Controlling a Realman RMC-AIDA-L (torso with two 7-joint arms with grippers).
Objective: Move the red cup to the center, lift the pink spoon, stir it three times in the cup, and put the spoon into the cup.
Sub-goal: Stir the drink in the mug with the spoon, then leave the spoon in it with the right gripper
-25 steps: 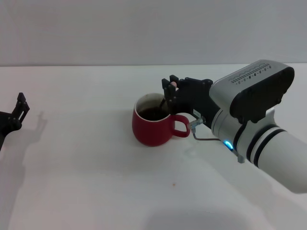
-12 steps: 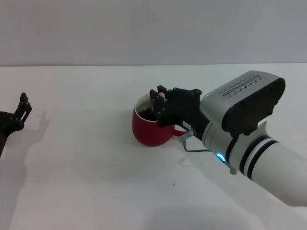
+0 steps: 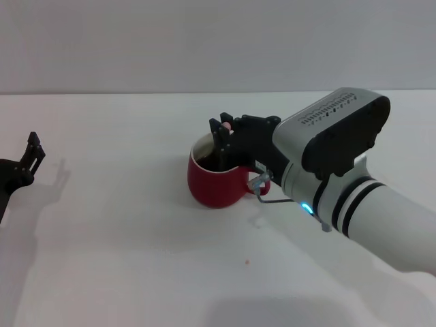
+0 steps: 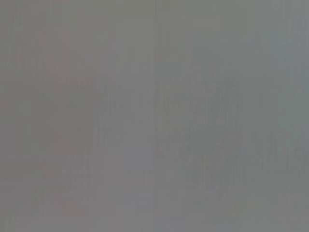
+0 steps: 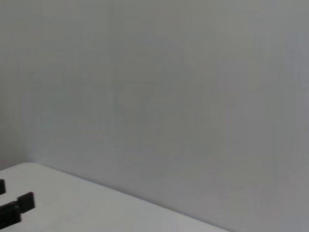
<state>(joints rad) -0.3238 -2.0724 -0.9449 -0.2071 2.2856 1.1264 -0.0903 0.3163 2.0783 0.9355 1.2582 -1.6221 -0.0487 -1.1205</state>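
Note:
The red cup (image 3: pixel 212 185) stands upright near the middle of the white table, its handle (image 3: pixel 257 184) toward my right arm. My right gripper (image 3: pixel 225 129) hangs over the cup's mouth, shut on the pink spoon (image 3: pixel 228 125). Only a bit of pale pink handle shows between the fingers; the rest of the spoon goes down into the cup and is hidden. My left gripper (image 3: pixel 30 151) is parked at the table's far left edge; it also shows in the right wrist view (image 5: pixel 14 208).
The white table (image 3: pixel 122 231) lies under a plain grey wall. My right forearm (image 3: pixel 354 191) crosses the right side of the table. The left wrist view shows only grey.
My right gripper has moved left across the cup's mouth with the spoon in it, from the handle side toward the middle. The cup and the left arm have stayed put.

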